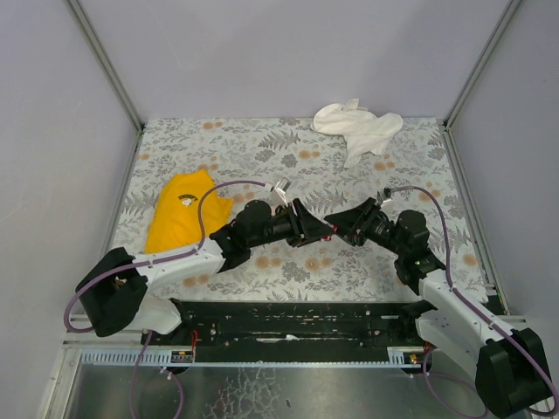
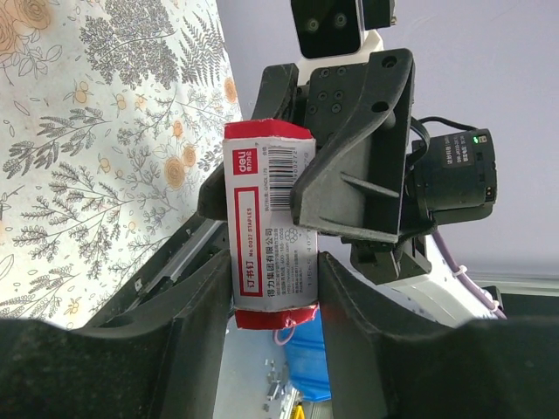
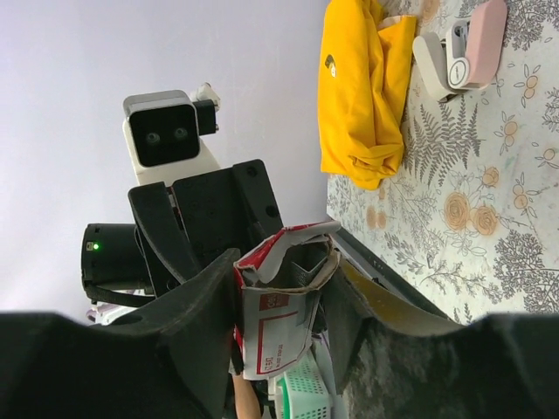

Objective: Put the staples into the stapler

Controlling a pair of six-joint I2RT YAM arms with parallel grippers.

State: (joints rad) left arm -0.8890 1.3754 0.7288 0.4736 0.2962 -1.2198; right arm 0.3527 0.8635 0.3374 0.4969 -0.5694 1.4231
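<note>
staples hidden inside box [image 2: 266, 227], stapler [image 3: 485, 39] clipped by top edge

yel cloth [image 1: 179, 218] L | wht cloth [image 1: 358, 127] far R | floral tbl cover [image 1: 262, 148]

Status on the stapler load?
Left gripper shut on staples box. Right gripper pinching its open end. Pink stapler untouched on table near yellow cloth.
</note>
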